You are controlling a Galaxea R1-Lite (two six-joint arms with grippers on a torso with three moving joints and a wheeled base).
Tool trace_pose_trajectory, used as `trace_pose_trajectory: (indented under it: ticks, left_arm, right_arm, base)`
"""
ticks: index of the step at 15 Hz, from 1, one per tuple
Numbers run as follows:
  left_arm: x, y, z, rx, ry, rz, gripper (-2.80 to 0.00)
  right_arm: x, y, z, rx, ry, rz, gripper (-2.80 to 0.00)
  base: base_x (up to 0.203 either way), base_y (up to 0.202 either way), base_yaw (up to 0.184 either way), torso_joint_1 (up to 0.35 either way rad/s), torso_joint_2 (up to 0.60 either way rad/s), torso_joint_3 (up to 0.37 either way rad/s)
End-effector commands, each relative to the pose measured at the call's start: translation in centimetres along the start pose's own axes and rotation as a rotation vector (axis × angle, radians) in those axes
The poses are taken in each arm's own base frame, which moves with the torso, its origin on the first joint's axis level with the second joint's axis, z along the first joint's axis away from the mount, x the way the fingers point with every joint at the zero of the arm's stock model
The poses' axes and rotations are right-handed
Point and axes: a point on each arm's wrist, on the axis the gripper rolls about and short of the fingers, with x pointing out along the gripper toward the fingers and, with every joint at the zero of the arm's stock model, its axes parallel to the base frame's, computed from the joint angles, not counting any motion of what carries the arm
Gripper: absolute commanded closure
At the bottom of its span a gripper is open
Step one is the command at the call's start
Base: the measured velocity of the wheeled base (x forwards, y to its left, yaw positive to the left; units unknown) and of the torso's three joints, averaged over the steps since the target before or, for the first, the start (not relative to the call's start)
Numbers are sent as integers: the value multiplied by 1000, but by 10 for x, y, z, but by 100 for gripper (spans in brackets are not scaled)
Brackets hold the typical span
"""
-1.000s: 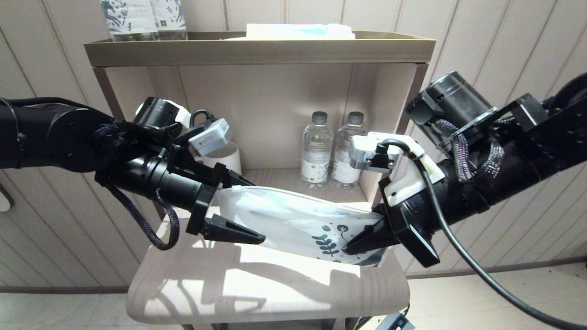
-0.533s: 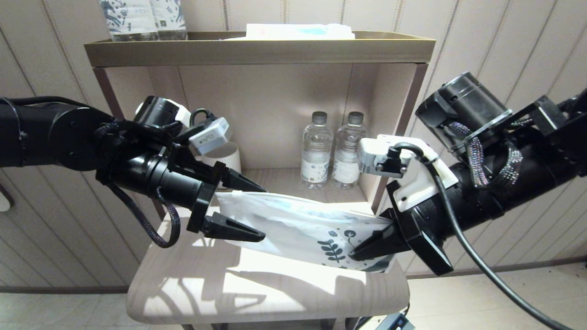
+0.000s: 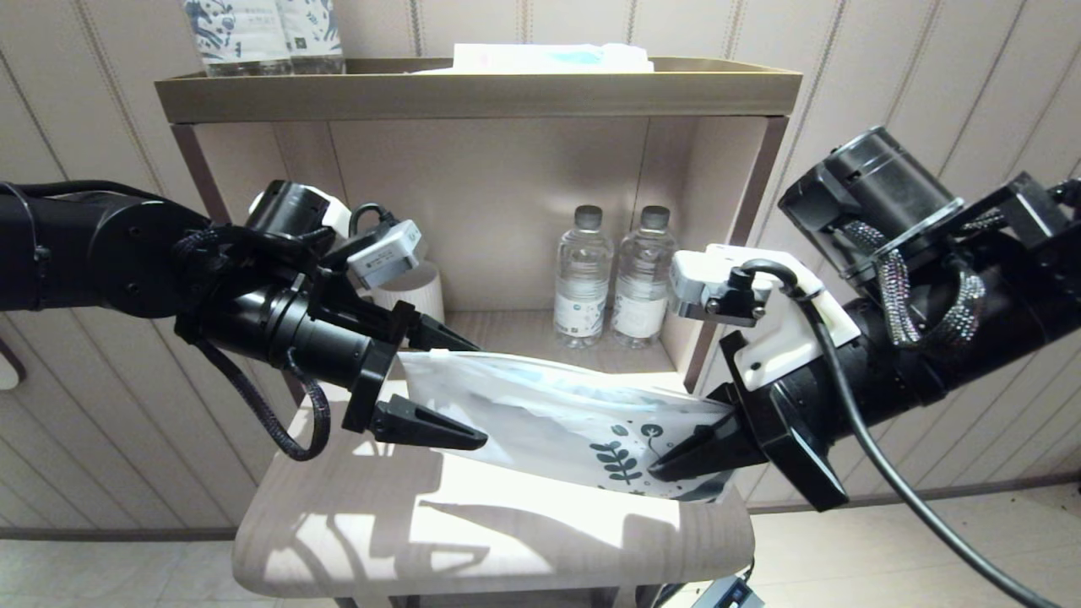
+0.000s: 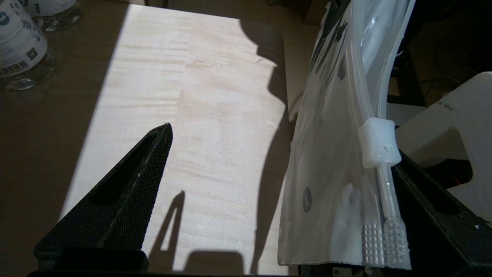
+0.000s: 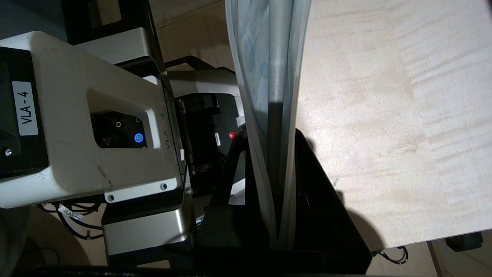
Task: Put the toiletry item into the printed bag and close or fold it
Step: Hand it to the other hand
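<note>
Printed bag (image 3: 549,414): it is hanging in the air above the wooden seat (image 3: 473,540), stretched between the two arms, its leaf-printed end toward the right arm and its plain end toward the left; thin translucent film, so it is likely feeling very light, limp and slick, sagging wherever it is not being supported

Toiletry item (image 5: 277,57): it is lying inside the bag as a slim pale grey shaft running along its length; stiff against the soft film, so it is probably giving the pouch what little spine it has; its bristle head I cannot pick out

Zip slider (image 4: 377,143): a small white ribbed clip is sitting on the bag's sealing edge, close to the left arm's end; the track beside it looks the firmest place to take hold, whereas a pinch on bare film would likely be slipping

Right gripper (image 3: 667,460): its jaws are standing nearly closed, clamping the printed end of the bag; the right wrist view is showing the film and the shaft passing between the two black fingers

Left gripper (image 3: 473,388): its jaws are standing wide apart around the plain end; one finger (image 4: 127,192) is hanging well clear over the seat, the other is lying just beside the zip edge; nothing is being pinched

Where to grip next: judging by this, the left jaws would be closing on the zip edge near the slider, gently, since the film creases easily
</note>
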Motion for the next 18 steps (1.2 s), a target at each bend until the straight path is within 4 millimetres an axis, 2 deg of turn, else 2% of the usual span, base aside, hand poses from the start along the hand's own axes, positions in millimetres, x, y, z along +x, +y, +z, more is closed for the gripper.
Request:
trace_pose_trajectory:
  ticks: [1, 15, 16, 18]
  left_arm:
    - [0, -1, 0, 1, -3, -5, -280]
    - [-1, -1, 1, 7, -6, -4, -280]
    - [-1, -1, 2, 9, -7, -4, 0]
    - [0, 1, 2, 9, -7, -4, 0]
  right_arm:
    - [-1, 2, 0, -3, 0, 5, 0]
    - [-2, 1, 3, -12, -13, -2, 0]
    - [-2, 1, 3, -13, -14, -1, 0]
    - [-3, 1, 4, -16, -17, -3, 0]
  base:
    - [0, 0, 0, 0, 0, 0]
    - [0, 0, 0, 0, 0, 0]
    - [0, 0, 0, 0, 0, 0]
    - [0, 0, 0, 0, 0, 0]
